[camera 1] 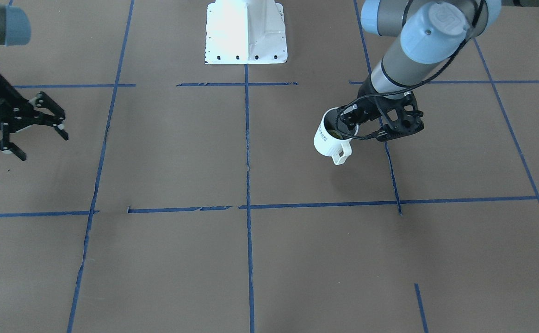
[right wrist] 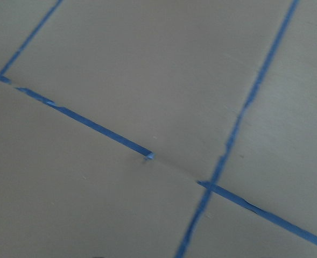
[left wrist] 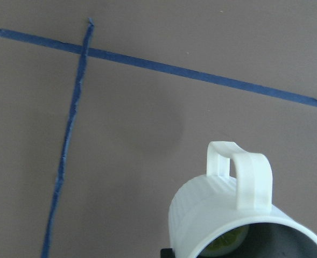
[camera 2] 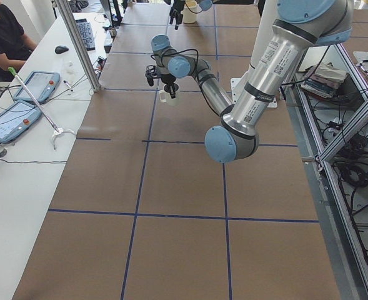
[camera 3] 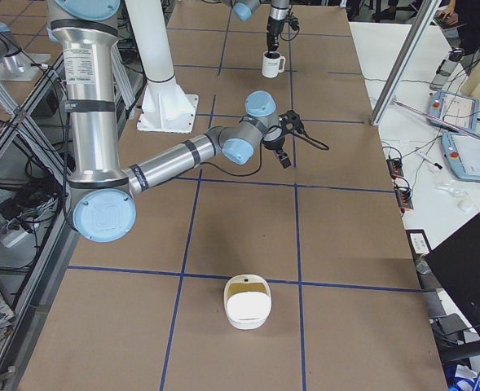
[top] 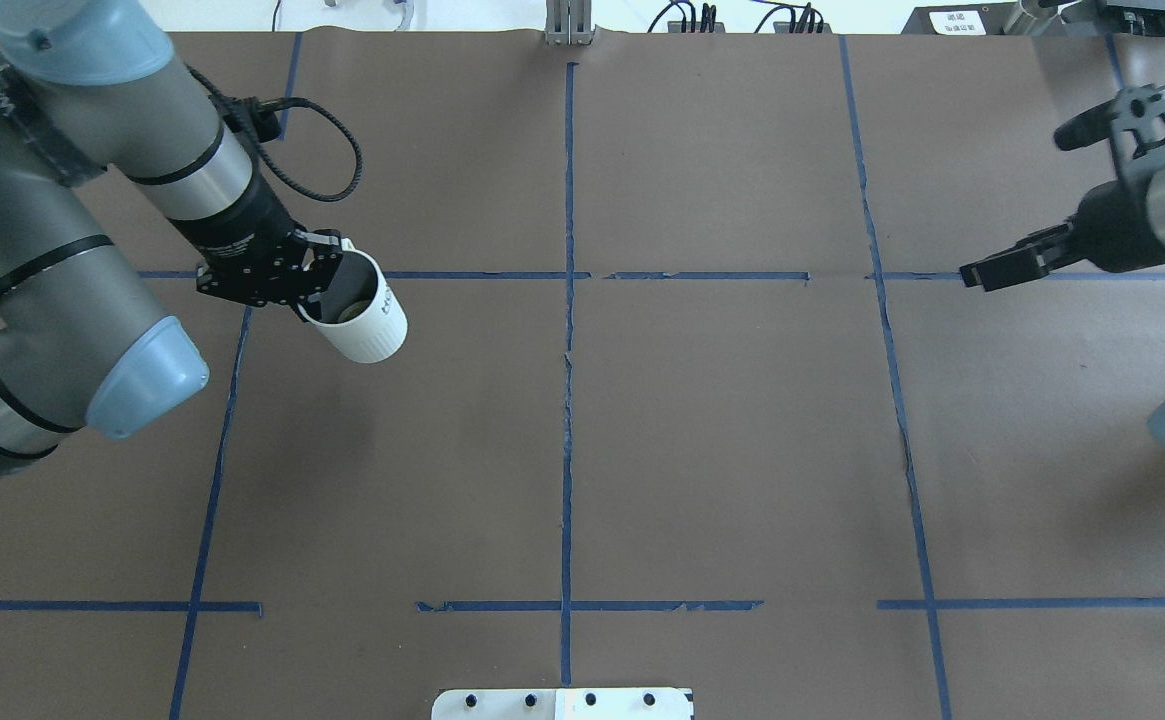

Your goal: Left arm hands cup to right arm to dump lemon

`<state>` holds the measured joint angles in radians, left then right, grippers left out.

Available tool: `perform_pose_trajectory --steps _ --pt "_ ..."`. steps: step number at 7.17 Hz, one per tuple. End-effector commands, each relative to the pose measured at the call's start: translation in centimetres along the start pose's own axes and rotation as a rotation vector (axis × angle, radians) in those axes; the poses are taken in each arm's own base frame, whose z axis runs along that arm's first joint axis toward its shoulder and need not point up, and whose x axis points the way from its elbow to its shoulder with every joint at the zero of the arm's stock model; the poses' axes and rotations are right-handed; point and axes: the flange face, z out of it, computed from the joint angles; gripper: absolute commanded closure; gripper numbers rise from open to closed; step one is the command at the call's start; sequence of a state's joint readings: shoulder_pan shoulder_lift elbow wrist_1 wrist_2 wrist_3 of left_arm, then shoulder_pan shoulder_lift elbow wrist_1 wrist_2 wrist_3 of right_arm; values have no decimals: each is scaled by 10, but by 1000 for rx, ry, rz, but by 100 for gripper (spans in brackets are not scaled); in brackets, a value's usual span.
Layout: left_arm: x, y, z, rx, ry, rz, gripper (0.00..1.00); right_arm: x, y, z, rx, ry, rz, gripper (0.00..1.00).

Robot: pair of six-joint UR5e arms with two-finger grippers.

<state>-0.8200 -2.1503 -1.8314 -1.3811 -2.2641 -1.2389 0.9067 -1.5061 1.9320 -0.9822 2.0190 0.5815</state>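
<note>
The left gripper is shut on the rim of the white ribbed cup, one finger inside and one outside. It holds the cup tilted, a little above the table. The lemon lies inside the cup. In the overhead view the left gripper, the cup and the lemon are at the table's left. The left wrist view shows the cup, its handle upward, and the lemon. The right gripper is open and empty, far off on the other side.
Brown table is marked with blue tape lines. The white robot base stands at its edge. A white rounded container sits near the table's end on the robot's right. A person and tablets are beside the table.
</note>
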Motion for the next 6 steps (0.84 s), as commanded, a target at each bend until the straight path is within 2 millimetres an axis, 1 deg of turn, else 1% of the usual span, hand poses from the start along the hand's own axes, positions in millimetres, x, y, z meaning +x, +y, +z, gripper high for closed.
perform_pose_trajectory --steps 1,2,3,4,5,6 --pt "74 1 -6 -10 9 -100 100 -126 -4 41 194 -62 -21 0" --pt "98 -2 -11 -12 8 -145 100 -182 -7 51 313 -46 -49 0" --pt "108 0 -17 -13 17 -205 100 -237 13 66 404 -1 -66 0" --pt "110 2 -20 -19 22 -299 100 -283 31 73 457 14 -77 0" --pt "125 11 -19 -29 27 -320 100 -314 31 69 498 -2 -74 0" --pt "134 26 -9 -47 23 -323 100 -327 33 72 528 21 -72 0"
